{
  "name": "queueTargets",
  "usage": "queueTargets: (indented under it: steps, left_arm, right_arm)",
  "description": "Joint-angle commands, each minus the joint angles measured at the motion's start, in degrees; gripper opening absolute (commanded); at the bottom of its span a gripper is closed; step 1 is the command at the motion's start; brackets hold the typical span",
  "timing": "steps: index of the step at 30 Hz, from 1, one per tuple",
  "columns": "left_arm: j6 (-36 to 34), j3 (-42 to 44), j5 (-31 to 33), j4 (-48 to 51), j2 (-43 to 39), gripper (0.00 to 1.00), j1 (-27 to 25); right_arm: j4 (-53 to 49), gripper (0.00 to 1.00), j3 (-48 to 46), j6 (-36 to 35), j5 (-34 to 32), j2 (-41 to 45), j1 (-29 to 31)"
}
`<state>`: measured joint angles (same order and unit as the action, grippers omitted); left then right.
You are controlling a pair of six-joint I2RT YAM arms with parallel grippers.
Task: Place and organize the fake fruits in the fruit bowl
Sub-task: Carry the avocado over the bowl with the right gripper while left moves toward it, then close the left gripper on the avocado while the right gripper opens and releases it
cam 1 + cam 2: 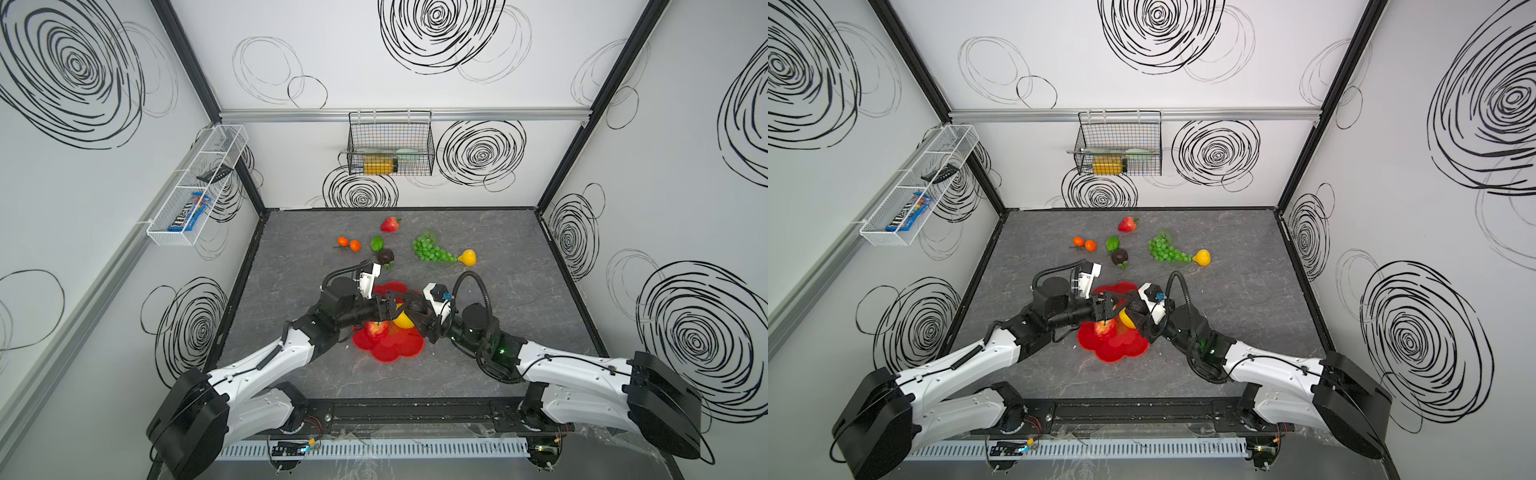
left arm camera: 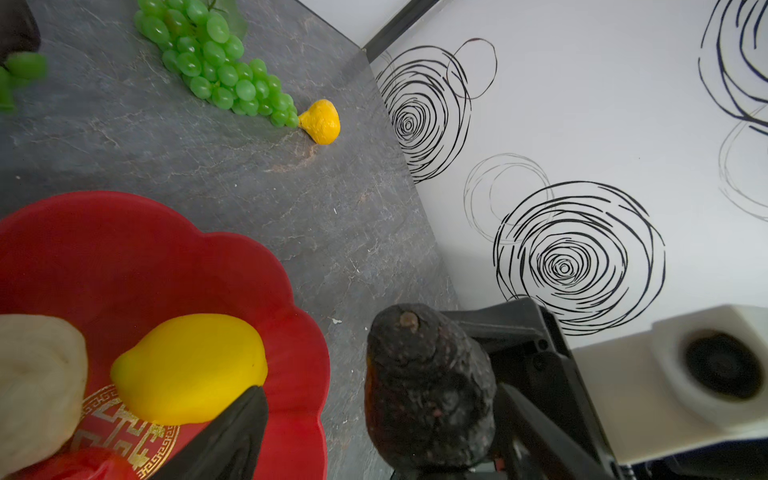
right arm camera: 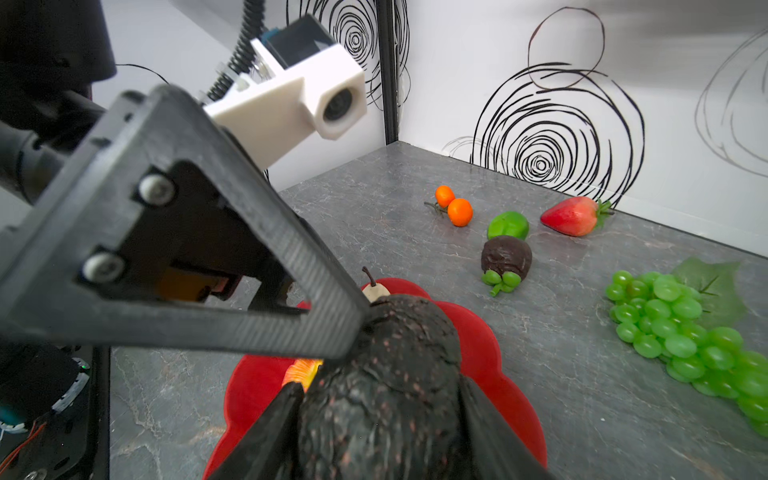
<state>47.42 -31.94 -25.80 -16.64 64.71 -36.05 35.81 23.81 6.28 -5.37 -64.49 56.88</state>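
Right gripper (image 3: 378,399) is clamped on a dark, pebbled avocado (image 2: 428,386), raised at the rim of the fruit bowl (image 1: 395,349), a glossy red scalloped dish. Left gripper (image 1: 390,308) stands wide, just beside it, above the yellow lemon. The left wrist view shows the smooth lemon (image 2: 191,365) and cream lumpy piece (image 2: 37,374) in the bowl beneath that gripper. Beyond the right gripper, the grey table (image 1: 498,332) lies open up to the grapes (image 3: 685,332).

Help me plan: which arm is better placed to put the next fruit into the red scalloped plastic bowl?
Right, likely: the right gripper is shut on a dark bumpy plastic avocado above the red scalloped bowl; the left gripper is open.
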Motion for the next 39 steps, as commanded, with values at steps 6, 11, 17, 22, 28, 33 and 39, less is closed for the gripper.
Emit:
queueTargets:
  steps: [6,11,17,22,28,33,39]
  left_arm:
    - [0.49,-2.84,-3.18,-4.83,2.43,0.82,-2.21]
    - [0.67,-3.0,-4.2,-5.96,3.37,0.72,-2.53]
    - [1.02,-2.77,-4.61,-7.26,3.69,0.61,-2.62]
    - [0.7,-2.51,-3.82,-7.19,3.52,0.53,-2.62]
    - [-1.69,-2.64,0.27,-3.8,1.44,0.5,-1.64]
    - [-8.15,-4.62,8.28,5.26,-1.32,0.49,0.68]
    - [-14.77,-7.43,18.95,8.58,1.68,0.48,-0.07]
  right_arm:
    - [4.56,0.57,-0.35,-1.86,-3.05,-0.85,1.48]
    - [4.84,0.57,-0.17,-2.11,-3.25,-1.25,1.83]
    - [4.83,0.57,-0.15,-2.11,-3.41,-1.41,2.18]
    - [4.34,0.6,0.11,-1.84,-4.08,-1.56,2.27]
    - [-2.5,0.79,2.56,0.41,-10.65,-0.12,2.27]
    - [-9.01,0.95,3.76,0.72,-14.23,5.93,2.18]
    - [-7.69,0.99,-1.47,1.33,-18.44,14.0,1.18]
